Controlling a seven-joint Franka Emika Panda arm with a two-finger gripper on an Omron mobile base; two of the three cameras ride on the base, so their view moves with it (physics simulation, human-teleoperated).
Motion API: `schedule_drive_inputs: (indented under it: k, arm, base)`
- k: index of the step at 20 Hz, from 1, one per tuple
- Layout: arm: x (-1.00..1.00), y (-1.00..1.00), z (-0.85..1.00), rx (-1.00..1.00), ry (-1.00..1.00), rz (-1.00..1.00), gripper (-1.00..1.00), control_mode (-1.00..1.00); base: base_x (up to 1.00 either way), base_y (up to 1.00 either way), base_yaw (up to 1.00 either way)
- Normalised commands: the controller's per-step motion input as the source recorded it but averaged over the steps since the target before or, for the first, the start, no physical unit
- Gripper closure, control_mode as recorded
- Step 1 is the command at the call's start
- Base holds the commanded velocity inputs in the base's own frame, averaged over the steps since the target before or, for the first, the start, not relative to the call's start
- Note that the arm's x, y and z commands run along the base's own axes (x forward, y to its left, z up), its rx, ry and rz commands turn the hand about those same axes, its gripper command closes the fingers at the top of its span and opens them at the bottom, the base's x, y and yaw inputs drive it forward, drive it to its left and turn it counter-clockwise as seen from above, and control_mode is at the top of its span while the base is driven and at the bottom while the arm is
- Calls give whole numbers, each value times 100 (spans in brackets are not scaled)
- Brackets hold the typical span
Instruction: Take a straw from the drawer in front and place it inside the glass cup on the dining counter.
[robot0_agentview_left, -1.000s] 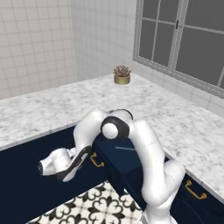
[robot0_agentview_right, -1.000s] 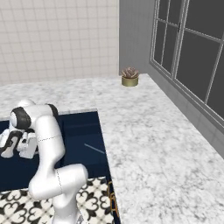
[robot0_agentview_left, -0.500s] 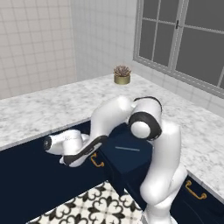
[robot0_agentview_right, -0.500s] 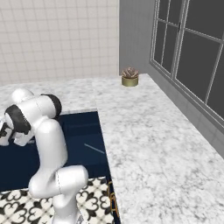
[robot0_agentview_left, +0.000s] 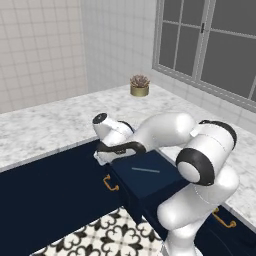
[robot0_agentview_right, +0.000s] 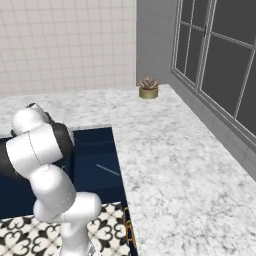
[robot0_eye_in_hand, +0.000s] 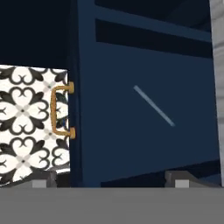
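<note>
The navy drawer (robot0_agentview_left: 150, 186) stands pulled out from under the marble counter, its brass handle (robot0_agentview_left: 110, 183) on the front. The straw (robot0_agentview_left: 145, 170) lies flat on the drawer's floor, a thin pale stick, also visible as straw (robot0_agentview_right: 108, 170) and straw (robot0_eye_in_hand: 153, 105). My gripper (robot0_agentview_left: 104, 153) hangs over the drawer's left rear corner, pointing down. In the hand view the gripper (robot0_eye_in_hand: 109, 181) is open, its fingertips (robot0_eye_in_hand: 41, 182) wide apart, with the straw ahead and the handle (robot0_eye_in_hand: 61, 111) to the left. Nothing is held. The glass cup and the dining counter are out of view.
A marble countertop (robot0_agentview_left: 45, 127) wraps around the corner, with a small potted plant (robot0_agentview_left: 139, 85) at the back near the window. Black-and-white patterned floor tiles (robot0_agentview_left: 107, 237) lie below the drawer. Another brass handle (robot0_agentview_left: 223, 220) sits on the cabinet at lower right.
The arm has swung up and right, from low at the left of the drawer front to above the open drawer. The gripper stays open and empty; the straw has not moved.
</note>
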Motion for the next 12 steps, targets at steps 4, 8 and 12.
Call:
schedule_drive_inputs:
  k: [4, 8, 12]
  arm:
    - [40, -79, -11, 8, 23, 0, -100, -100]
    - [47, -43, -40, 0, 16, 0, -100, -100]
    - [61, -17, -61, 0, 18, 0, -100, -100]
  base:
    - [0, 0, 0]
    - [0, 0, 0]
    - [0, 0, 0]
